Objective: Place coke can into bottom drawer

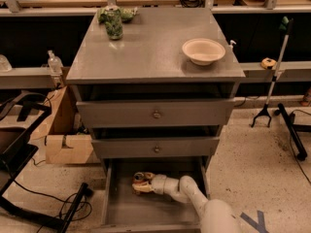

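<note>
In the camera view, the gripper [141,184] reaches into the open bottom drawer [144,212], toward its back left. Its jaws pinch the coke can [139,177], which lies between them, tilted, low over the drawer floor. Up on the worktop [150,57] stand a pale bowl [203,51] and a green jar [113,25], well apart.

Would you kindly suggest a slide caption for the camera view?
End effector at the coke can inside the open bottom drawer.
</note>
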Controlling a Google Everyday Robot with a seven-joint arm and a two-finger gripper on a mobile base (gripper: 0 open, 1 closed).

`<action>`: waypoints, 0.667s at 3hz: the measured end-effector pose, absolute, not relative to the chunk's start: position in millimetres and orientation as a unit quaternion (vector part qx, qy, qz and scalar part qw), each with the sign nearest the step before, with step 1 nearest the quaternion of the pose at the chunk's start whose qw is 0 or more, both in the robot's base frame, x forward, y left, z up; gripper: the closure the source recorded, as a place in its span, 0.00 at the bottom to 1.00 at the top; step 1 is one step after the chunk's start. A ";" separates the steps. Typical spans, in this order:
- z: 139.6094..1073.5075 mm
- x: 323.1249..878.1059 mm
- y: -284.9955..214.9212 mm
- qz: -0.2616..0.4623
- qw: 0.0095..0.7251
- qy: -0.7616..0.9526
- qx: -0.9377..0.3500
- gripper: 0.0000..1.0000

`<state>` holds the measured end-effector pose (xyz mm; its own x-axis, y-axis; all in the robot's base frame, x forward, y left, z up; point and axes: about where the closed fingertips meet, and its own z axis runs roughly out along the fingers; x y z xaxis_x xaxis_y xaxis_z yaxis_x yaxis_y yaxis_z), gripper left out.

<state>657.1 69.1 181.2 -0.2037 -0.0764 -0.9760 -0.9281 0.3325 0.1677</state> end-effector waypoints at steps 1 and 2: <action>179.5 656.7 72.2 0.430 0.496 0.647 -0.388 0.78; 179.5 656.1 74.5 0.431 0.495 0.646 -0.389 0.55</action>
